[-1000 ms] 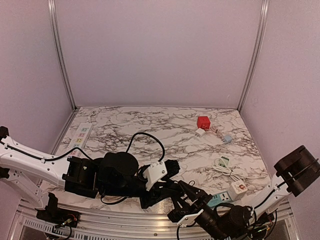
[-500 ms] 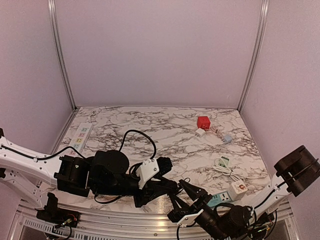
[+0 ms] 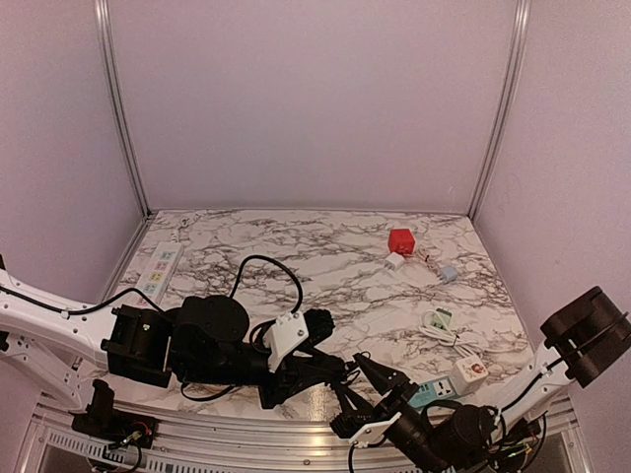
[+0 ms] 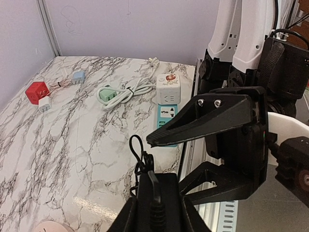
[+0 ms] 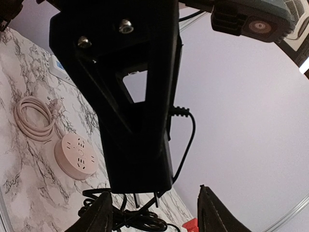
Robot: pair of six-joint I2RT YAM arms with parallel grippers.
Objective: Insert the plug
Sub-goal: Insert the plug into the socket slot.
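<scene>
1. Far left of the marble table, close along the wall rail: a white power strip, lying flat and well apart from both arms
2. Visible from the right wrist camera, low on its left side: a coiled pink cord and, just beside it, a round pink socket hub, both flat on the marble
3. Near the front edge, left of centre: the left gripper, reaching rightward well above the table, clenched on the black plug; plug held in that grip, clear of every socket on the table
4. Trailing from the plug: a black cord, bundled close by the left gripper
5. Just right of that, at the front edge: the right gripper, pointing left toward the left gripper, jaws released and spread wide, grasping nothing; close to the other gripper, contact not discernible
6. Further right, near the right arm: a teal power strip, with a white cube socket just beside its right end
7. Behind those two: a bundled pale-green cord, lying flat
8. At the back right: a red cube socket, a small white adapter just in front of it, and a light-blue adapter near them to the right
</scene>
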